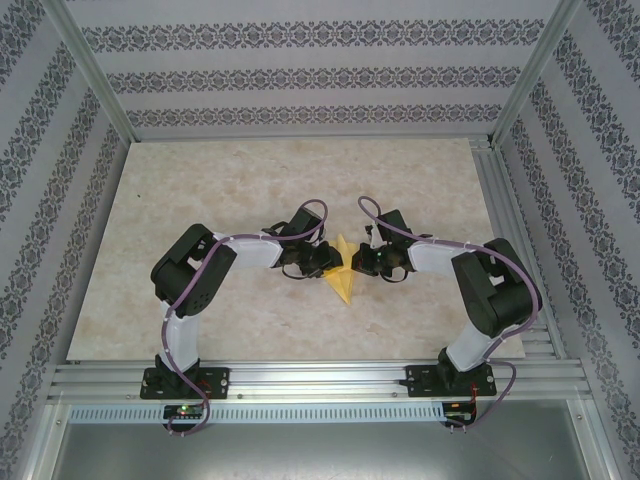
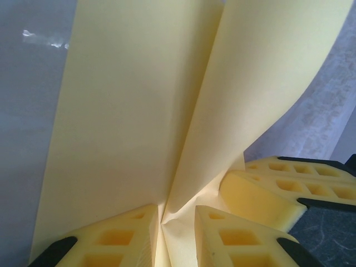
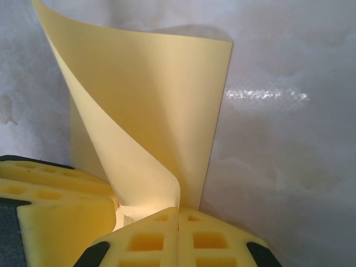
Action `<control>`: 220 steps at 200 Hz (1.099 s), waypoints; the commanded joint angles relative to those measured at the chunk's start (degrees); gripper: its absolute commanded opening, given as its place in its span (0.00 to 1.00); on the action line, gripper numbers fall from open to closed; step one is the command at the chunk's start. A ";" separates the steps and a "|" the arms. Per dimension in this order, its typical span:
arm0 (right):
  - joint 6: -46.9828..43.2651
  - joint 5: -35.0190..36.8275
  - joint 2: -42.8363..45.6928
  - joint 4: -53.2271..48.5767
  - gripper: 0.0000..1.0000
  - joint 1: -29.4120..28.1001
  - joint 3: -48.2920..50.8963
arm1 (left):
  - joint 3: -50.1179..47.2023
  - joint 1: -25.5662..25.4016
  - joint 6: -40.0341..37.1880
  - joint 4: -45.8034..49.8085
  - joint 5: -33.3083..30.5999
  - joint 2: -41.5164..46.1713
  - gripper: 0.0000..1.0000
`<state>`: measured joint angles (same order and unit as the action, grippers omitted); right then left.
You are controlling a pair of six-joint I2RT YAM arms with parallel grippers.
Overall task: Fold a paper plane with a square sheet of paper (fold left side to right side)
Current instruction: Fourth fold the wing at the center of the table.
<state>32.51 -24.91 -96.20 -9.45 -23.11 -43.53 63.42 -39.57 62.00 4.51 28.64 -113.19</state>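
Observation:
The square sheet of paper [image 1: 343, 280] is yellow-orange and partly folded, and it stands up off the table between my two grippers at the middle. My left gripper [image 1: 328, 262] meets it from the left. In the left wrist view its jaws [image 2: 175, 214] are part open around a creased fold of the paper [image 2: 139, 111], with two layers fanning upward. My right gripper [image 1: 358, 262] meets it from the right. Its fingers [image 3: 178, 210] are pressed together at the bottom edge of the curled paper [image 3: 150, 100]. The other gripper's foam fingers [image 2: 278, 183] [image 3: 50, 206] sit close beside each.
The marbled beige tabletop [image 1: 300, 180] spreads out on all sides of the paper. Aluminium rails [image 1: 320, 380] run along the near edge, and another rail [image 1: 505, 230] runs along the right side. Patterned walls enclose the cell.

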 commanded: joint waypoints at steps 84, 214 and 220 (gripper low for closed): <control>-3.19 4.52 -3.04 -6.04 0.01 0.03 -2.09 | 4.26 -1.08 -5.19 7.77 -1.06 1.01 0.33; -3.95 4.69 -3.34 -6.53 0.01 -0.45 -2.07 | -6.50 -3.77 1.77 -6.57 5.79 10.27 0.16; -3.94 4.69 -3.31 -6.47 0.01 -0.50 -2.08 | -7.00 -4.16 2.58 -7.71 5.63 10.13 0.16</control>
<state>29.85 -24.45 -97.69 -12.86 -23.14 -46.04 58.83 -41.23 59.51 7.01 30.89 -103.20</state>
